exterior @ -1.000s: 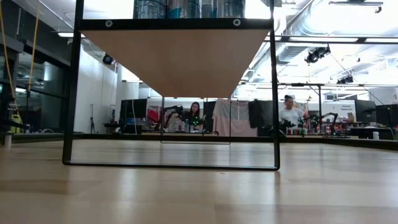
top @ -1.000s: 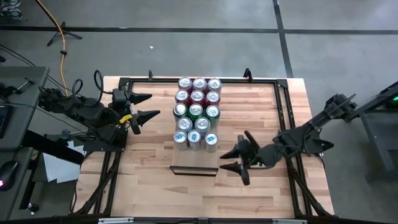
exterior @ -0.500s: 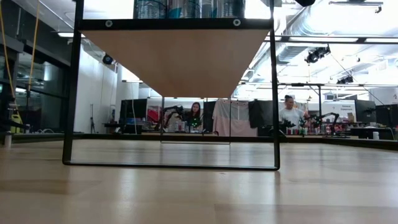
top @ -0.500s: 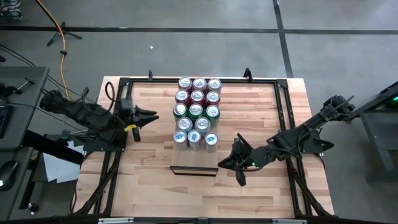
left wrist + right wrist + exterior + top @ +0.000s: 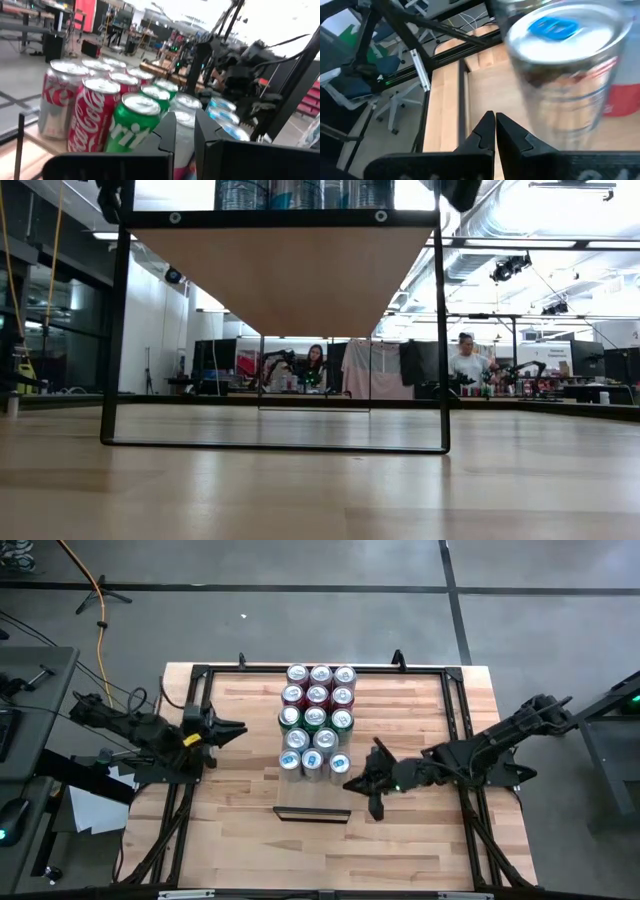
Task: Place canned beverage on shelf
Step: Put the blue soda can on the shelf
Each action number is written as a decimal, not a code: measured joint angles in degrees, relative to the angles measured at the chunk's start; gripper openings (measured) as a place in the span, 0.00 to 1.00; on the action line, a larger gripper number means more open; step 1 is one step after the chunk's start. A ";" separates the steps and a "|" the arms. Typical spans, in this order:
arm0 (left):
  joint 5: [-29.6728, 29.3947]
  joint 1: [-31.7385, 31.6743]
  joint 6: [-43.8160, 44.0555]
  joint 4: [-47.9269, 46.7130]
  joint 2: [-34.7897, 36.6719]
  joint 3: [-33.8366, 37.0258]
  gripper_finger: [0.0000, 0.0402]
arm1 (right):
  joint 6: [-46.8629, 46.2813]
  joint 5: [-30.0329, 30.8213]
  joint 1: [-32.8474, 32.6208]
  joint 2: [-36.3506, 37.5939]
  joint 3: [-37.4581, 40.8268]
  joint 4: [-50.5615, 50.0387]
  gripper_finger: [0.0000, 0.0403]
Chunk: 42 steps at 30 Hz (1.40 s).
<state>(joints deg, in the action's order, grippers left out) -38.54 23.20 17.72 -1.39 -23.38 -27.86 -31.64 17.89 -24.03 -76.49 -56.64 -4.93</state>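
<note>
Butcher-block wooden tabletop [image 5: 240, 830] with black metal frame rails [image 5: 420, 668] along its edges; grey floor all round.

Orange cable [image 5: 99, 600] lies on the floor at 11 o'clock from the table, beside a small black stand.

White paper sheets [image 5: 92, 810] on the floor at 8 o'clock, just off the table's edge.

Low view, room beyond: two people behind a far bench, one seated near centre [image 5: 314, 363], one standing in a light top [image 5: 465, 362] at 3 o'clock of the first. Silver ceiling duct [image 5: 500, 210] overhead.
</note>
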 joint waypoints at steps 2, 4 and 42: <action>-0.01 0.00 -0.87 0.30 1.26 -0.04 0.00 | 0.19 -1.85 1.34 0.00 0.00 0.00 0.00; -0.02 0.00 -1.36 0.24 2.43 -0.04 0.00 | 1.20 -3.44 2.07 0.00 0.00 -0.02 0.00; -4.80 0.00 -4.42 0.41 3.63 -0.04 0.00 | 5.72 -0.74 8.19 3.85 0.02 -11.49 0.00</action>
<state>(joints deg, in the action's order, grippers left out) -43.34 23.20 13.30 -0.97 -19.75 -27.90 -25.92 17.15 -15.84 -72.64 -56.62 -16.42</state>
